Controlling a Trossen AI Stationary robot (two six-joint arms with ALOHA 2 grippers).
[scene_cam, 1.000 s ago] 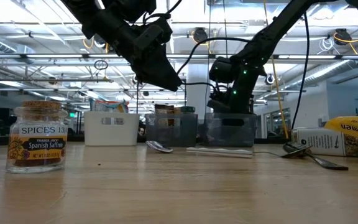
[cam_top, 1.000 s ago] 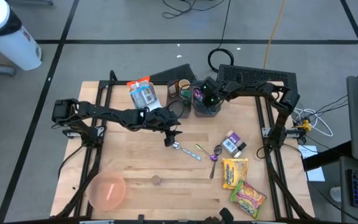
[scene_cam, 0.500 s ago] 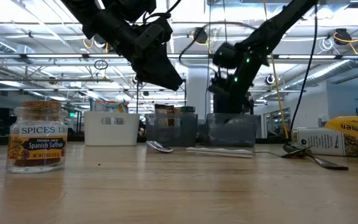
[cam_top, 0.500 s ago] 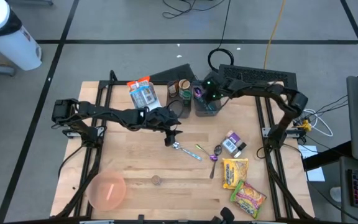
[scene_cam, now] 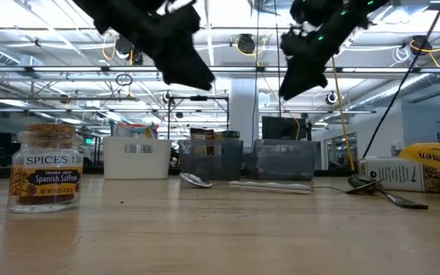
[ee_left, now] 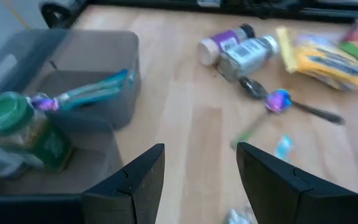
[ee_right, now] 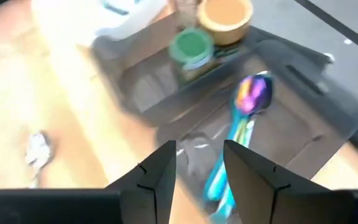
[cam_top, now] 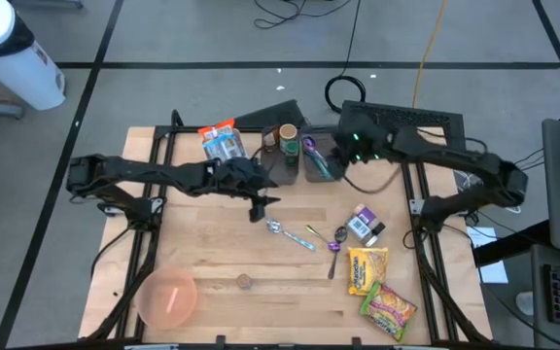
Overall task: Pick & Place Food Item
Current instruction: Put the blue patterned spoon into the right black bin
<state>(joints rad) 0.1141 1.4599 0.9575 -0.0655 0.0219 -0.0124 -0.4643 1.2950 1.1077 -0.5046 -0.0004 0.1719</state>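
The right gripper [ee_right: 197, 180] hangs released and empty above the grey bin [cam_top: 321, 165], where a colourful spoon [ee_right: 238, 130] lies just below its parted jaws. Left of the bin, the left gripper [ee_left: 201, 180] hovers open, holding nothing.

You're working on a pale wood table [cam_top: 212, 253], smooth and matt with visible grain. The bins [ee_right: 291, 118] look like smoky translucent plastic. The spice jar [scene_cam: 46, 166] is clear glass with a glossy paper label. The spoon [cam_top: 290, 235] looks like shiny metal, the noodle packets [cam_top: 367, 269] crinkly glossy plastic, and the pink bowl [cam_top: 168, 297] matt plastic.
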